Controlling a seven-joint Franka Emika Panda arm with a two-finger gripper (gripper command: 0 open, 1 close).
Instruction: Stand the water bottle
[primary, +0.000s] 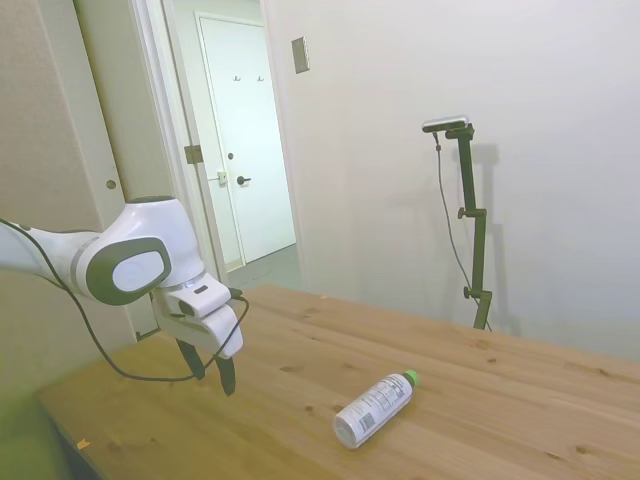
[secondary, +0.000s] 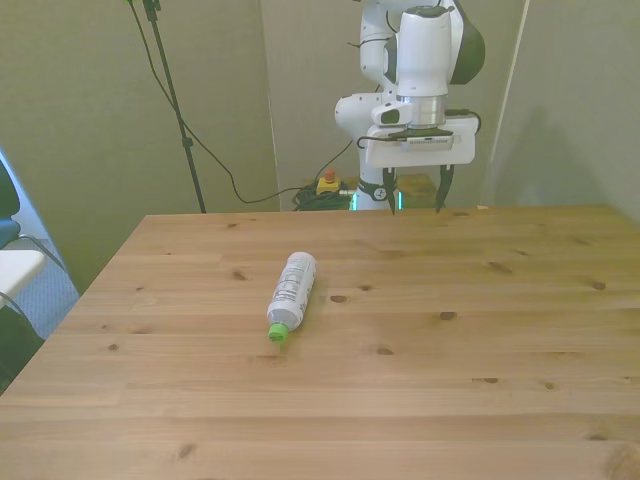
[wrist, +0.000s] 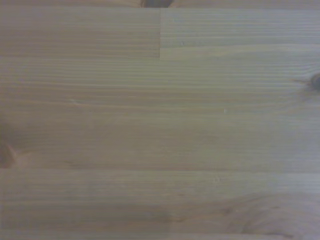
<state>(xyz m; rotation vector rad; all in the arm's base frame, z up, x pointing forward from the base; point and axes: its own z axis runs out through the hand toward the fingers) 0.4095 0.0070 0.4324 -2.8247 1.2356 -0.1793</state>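
Green-capped, the small slim clear-whitish plastic water bottle (secondary: 291, 293) is lying on its side on the wooden desk (secondary: 480, 340), its cap pointing toward the near edge in the front view and its base toward the robot. The white arm's two-finger end effector (secondary: 412, 194) is hanging well apart from it, above the desk's far edge and toward the front view's right, with its dark fingers spread and nothing between them. The wrist view is showing only bare wood grain. The step in hand appears to be the approach. Doing it well likely means travelling toward the front view's left, turning the fingers to straddle the bottle across its width, and closing near the capped end so the base can pivot down onto the desk.
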